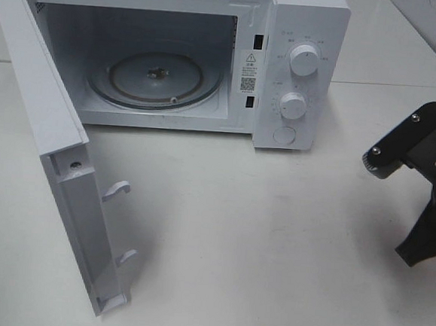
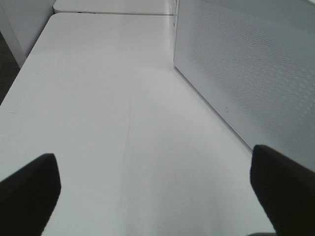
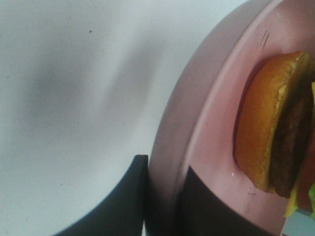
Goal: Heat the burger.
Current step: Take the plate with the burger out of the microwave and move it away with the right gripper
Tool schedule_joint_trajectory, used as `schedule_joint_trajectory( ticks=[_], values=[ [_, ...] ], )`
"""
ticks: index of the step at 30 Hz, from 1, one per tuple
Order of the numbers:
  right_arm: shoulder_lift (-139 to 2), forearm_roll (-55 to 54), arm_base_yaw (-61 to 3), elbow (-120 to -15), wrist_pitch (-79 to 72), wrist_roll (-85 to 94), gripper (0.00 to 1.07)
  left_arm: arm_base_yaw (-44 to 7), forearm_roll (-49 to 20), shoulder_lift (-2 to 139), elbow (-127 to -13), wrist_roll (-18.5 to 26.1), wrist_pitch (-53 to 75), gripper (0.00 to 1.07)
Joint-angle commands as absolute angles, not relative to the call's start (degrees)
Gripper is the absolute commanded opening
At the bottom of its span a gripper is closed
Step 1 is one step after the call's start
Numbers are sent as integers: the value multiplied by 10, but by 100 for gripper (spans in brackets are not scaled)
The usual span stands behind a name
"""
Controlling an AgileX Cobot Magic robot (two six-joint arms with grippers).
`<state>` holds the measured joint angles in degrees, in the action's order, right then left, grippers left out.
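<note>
Open microwave on the counter, burger plate gripped at right

The left gripper (image 2: 152, 191) hovers with fingers wide apart beside the swung-out door (image 1: 65, 189); the microwave (image 1: 211, 57) (glass turntable (image 1: 153, 78) bare) stands open on the white counter (image 1: 258, 234). At far right, the right gripper (image 3: 162, 196) is clamped on the pink plate's (image 3: 206, 128) rim, the burger (image 3: 275, 123) sitting on it.

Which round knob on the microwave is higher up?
The upper knob is the bigger one, sitting near the top of the microwave's panel. The lower knob sits beneath it, just above the round button.
</note>
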<state>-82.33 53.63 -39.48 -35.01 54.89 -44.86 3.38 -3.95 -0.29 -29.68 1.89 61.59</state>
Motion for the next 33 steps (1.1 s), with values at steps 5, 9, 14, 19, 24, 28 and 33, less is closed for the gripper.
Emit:
schedule_joint_trajectory(
  ticks=[5, 9, 14, 19, 24, 28, 33],
  values=[
    [-900, 594, -387, -388, 600, -559, 1, 34, -38, -7, -296, 18, 614, 100],
    [-939, 588, -362, -402, 599, -572, 1, 34, -38, -7, -296, 18, 614, 100],
    [-988, 588, -325, -415, 586, -584, 1, 34, -38, -7, -296, 18, 614, 100],
    [-1019, 590, -302, -415, 561, -604, 3, 34, -38, -7, -296, 18, 614, 100],
    [-1049, 592, -284, -416, 534, -608, 5, 34, -38, -7, -296, 18, 614, 100],
    [-1065, 599, -273, -416, 531, -627, 6, 34, -38, -7, -296, 18, 614, 100],
    [-1091, 607, -273, -430, 529, -653, 10, 34, -38, -7, -296, 18, 614, 100]
  ],
)
